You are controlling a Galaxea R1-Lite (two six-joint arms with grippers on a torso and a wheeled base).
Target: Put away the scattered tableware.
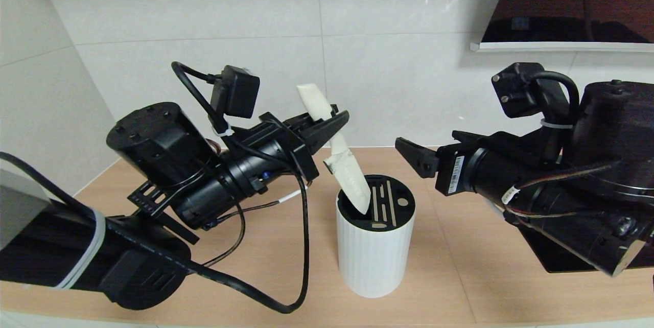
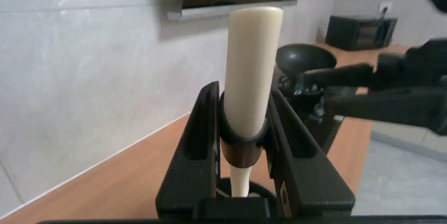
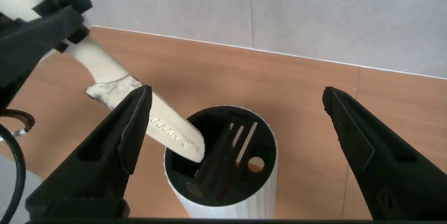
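Note:
A cream-white knife point(image 1: 341, 157) hangs tilted with its blade tip inside the round opening of the white ribbed holder point(image 1: 375, 256). My left gripper point(image 1: 332, 122) is shut on the knife's handle point(image 2: 249, 84), above and to the left of the holder. The holder's black top point(image 3: 223, 155) has several slots and the knife blade point(image 3: 167, 132) enters its large opening. My right gripper point(image 3: 237, 123) is open, hovering above the holder; in the head view one right finger point(image 1: 416, 156) shows to the right of the holder.
The holder stands on a light wooden countertop point(image 1: 276, 246) against a white tiled wall. A dark range hood point(image 1: 567, 6) hangs at upper right, and a black cooktop point(image 1: 552, 256) lies on the counter under the right arm.

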